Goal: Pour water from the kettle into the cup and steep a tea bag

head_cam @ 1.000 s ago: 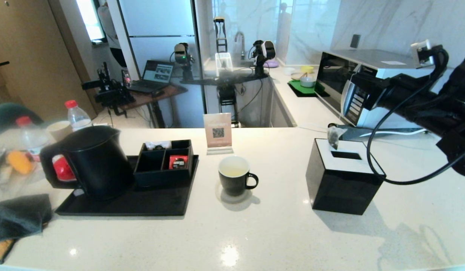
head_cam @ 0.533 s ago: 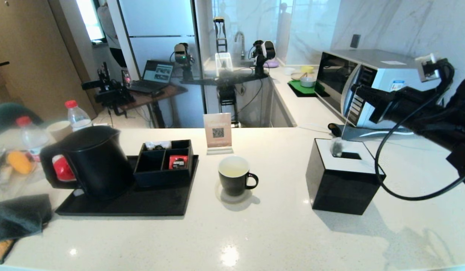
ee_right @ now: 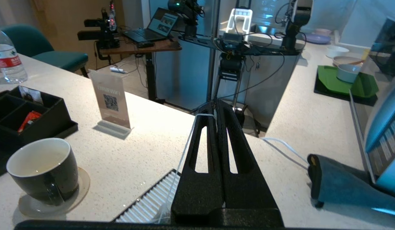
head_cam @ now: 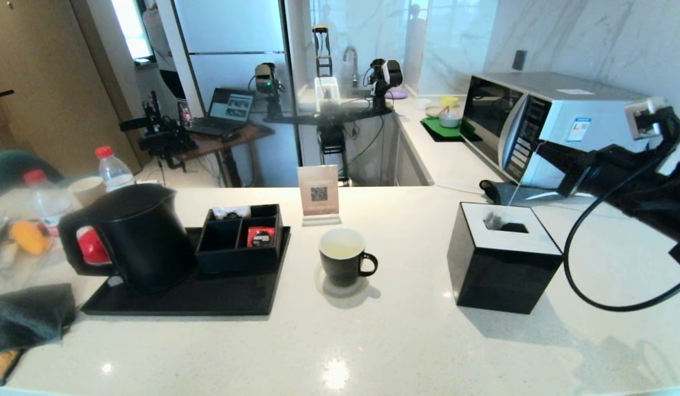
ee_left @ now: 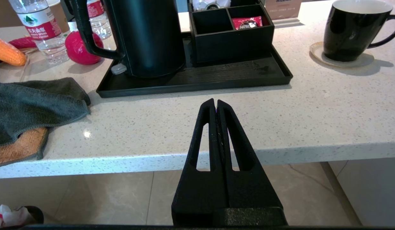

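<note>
The right gripper point(head_cam: 538, 147) is seen at the right of the head view, above the tissue box point(head_cam: 505, 264); its jaws are pressed together on the thin string point(ee_right: 188, 140), which is looped over the fingertips in the right wrist view; the tea bag point(head_cam: 493, 221) is suspended from that string and is found at the slot in the white top of the tissue box, at centre right of the head view; whether it touches the box cannot be told

The cup point(head_cam: 343, 257) is placed on a round coaster point(head_cam: 324, 286) at the centre of the head view, handle turned to the right of the frame; pale yellowish water point(ee_right: 36, 159) is observed inside it; the cup is well apart from the tea bag

The kettle point(head_cam: 133, 236) is stood upright on the black tray point(head_cam: 208, 300) at the left of the head view, lid shut, with a compartment box point(head_cam: 241, 239) just beside it on the same tray; a red sachet point(head_cam: 259, 236) is lying in one compartment

The left gripper point(ee_left: 216, 105) is recorded only in the left wrist view, held above the counter edge point(ee_left: 280, 153) and in front of the tray; its jaws are fully together with nothing between them

A dark cloth point(head_cam: 26, 316) is noted at the lower left of the head view, and a microwave point(head_cam: 543, 121) at the upper right
</note>
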You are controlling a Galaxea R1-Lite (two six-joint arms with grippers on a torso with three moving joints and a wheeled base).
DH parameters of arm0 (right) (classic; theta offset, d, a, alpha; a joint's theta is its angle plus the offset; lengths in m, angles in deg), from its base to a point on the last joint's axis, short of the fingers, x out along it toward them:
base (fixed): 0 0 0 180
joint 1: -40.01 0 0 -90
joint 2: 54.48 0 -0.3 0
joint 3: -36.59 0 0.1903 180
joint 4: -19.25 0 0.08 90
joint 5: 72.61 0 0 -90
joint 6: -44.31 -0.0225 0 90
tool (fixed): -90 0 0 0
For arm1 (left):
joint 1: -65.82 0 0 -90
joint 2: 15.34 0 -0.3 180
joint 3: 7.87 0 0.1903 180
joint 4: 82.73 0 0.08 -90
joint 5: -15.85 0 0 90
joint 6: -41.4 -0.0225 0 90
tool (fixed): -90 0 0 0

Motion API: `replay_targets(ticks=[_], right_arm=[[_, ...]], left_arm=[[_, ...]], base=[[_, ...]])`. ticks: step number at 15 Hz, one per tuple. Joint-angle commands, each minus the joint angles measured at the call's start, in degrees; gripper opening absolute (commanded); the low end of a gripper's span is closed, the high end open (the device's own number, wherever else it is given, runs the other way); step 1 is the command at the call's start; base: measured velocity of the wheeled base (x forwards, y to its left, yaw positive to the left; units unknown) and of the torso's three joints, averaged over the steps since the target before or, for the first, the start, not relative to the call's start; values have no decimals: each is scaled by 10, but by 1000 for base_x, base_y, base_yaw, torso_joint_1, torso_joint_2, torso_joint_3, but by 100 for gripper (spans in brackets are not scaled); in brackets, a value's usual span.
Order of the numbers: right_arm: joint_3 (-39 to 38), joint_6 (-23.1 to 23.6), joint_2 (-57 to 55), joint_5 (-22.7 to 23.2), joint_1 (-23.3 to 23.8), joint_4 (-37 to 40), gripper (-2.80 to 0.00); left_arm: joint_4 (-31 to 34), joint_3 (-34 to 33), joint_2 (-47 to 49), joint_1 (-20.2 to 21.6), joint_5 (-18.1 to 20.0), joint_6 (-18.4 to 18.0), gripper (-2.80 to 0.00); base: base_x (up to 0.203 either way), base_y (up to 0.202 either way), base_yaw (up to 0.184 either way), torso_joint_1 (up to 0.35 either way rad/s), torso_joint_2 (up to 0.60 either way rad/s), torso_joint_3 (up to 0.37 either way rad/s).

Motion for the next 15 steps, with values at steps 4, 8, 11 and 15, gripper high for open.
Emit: replay_targets(ticks=[4, 8, 11, 15], right_arm=[[-77, 20, 0, 1, 7, -39, -280], [-90, 22, -4, 1, 7, -44, -280], [-103, 21, -7, 1, 7, -54, -280], [-112, 21, -7, 1, 11, -54, -280]], left_arm=[[0, 0, 0, 0, 0, 0, -280], [0, 0, 0, 1, 0, 0, -280], [0, 0, 0, 0, 0, 0, -280], [0, 0, 0, 0, 0, 0, -280]], base=[[0, 0, 0, 0, 0, 0], [0, 0, 0, 0, 0, 0], [0, 0, 0, 0, 0, 0], [0, 0, 0, 0, 0, 0]])
